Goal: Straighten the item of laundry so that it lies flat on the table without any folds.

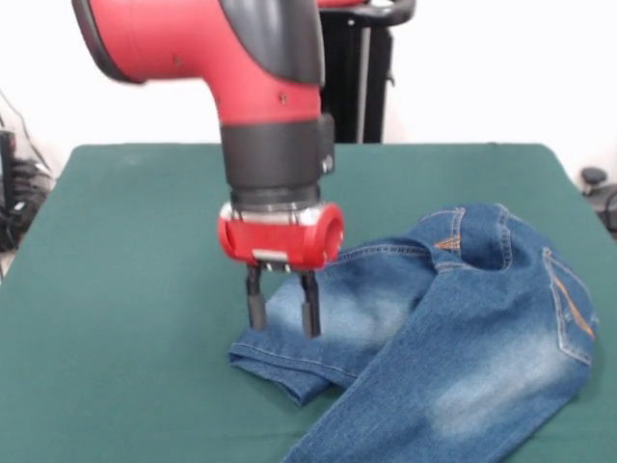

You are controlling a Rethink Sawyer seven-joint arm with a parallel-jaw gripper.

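The red-and-black arm's claw [282, 314], fingers fully open and gripping nothing, hangs over the left leg's hem of the faded blue denim jeans [453, 357], whose legs run near-left.

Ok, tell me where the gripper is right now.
In the front view the gripper hangs left of centre, fingers open, over the hem end of the jeans leg on the green table.

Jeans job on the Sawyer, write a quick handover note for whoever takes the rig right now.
Gripper: open, holding nothing, fingers down over the hem end of one leg of the jeans.
Jeans: on the green table, toward the right of the front view, running off the bottom edge. One leg is bent across under the other, so they overlap.
Done: not flat yet.
Left: probably grip the hem end and pull that leg out from under, then smooth the rest.
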